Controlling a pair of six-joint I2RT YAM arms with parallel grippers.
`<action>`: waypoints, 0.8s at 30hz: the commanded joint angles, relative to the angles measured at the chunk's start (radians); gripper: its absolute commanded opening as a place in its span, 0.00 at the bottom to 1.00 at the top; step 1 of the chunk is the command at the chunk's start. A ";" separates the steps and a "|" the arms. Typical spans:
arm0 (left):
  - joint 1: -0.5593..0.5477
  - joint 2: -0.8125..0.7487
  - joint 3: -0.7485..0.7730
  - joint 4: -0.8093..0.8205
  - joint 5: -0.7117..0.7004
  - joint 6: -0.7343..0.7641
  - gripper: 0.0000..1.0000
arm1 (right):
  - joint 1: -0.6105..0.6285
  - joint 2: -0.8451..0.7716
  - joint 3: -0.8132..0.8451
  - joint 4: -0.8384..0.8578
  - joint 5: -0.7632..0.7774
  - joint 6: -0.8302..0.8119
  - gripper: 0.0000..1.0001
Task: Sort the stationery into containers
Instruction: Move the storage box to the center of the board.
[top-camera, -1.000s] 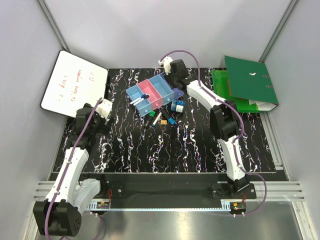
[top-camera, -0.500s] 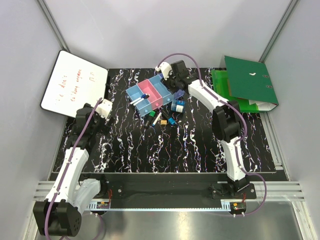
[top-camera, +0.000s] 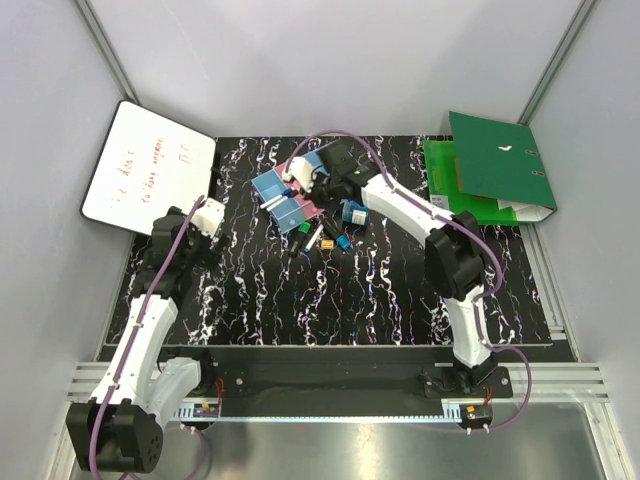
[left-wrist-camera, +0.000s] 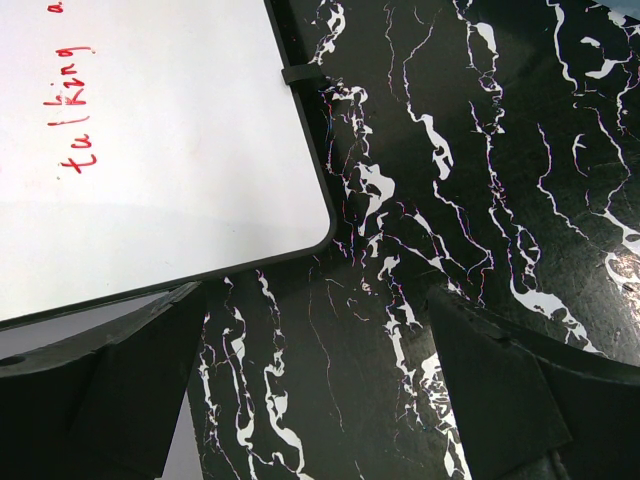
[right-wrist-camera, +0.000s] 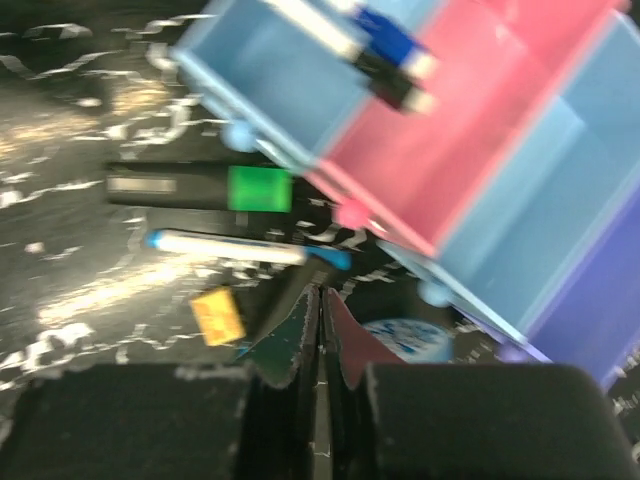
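The containers (top-camera: 272, 188) stand at the back middle of the mat, partly covered by my right wrist (top-camera: 318, 174). In the right wrist view the joined bins (right-wrist-camera: 480, 120) fill the top: light blue, pink, blue, purple. A white marker with a blue cap (right-wrist-camera: 340, 35) lies in the light blue bin. On the mat lie a green/black marker (right-wrist-camera: 200, 188), a white marker (right-wrist-camera: 230, 247), a yellow piece (right-wrist-camera: 218, 315) and the blue roll (right-wrist-camera: 405, 338). My right gripper (right-wrist-camera: 322, 300) is shut above them, with nothing between its fingers. My left gripper (left-wrist-camera: 320, 400) hangs open over bare mat.
A whiteboard with red writing (top-camera: 150, 165) leans at the back left, its corner (left-wrist-camera: 300, 220) just ahead of my left gripper. A green binder (top-camera: 495, 170) lies at the back right. The blue roll (top-camera: 352, 212) sits right of the bins.
My right arm has swung left, from behind the bins to over them, and its jaws have closed. The left arm has not moved.
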 joint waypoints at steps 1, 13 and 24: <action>-0.003 -0.005 0.011 0.022 -0.001 0.004 0.99 | 0.051 -0.024 0.009 -0.036 -0.045 -0.044 0.07; -0.003 -0.006 0.016 0.022 0.001 0.001 0.99 | 0.111 0.083 0.097 -0.044 -0.042 -0.018 0.00; -0.003 -0.013 0.002 0.022 -0.004 -0.002 0.99 | 0.136 0.190 0.204 -0.041 -0.023 -0.015 0.00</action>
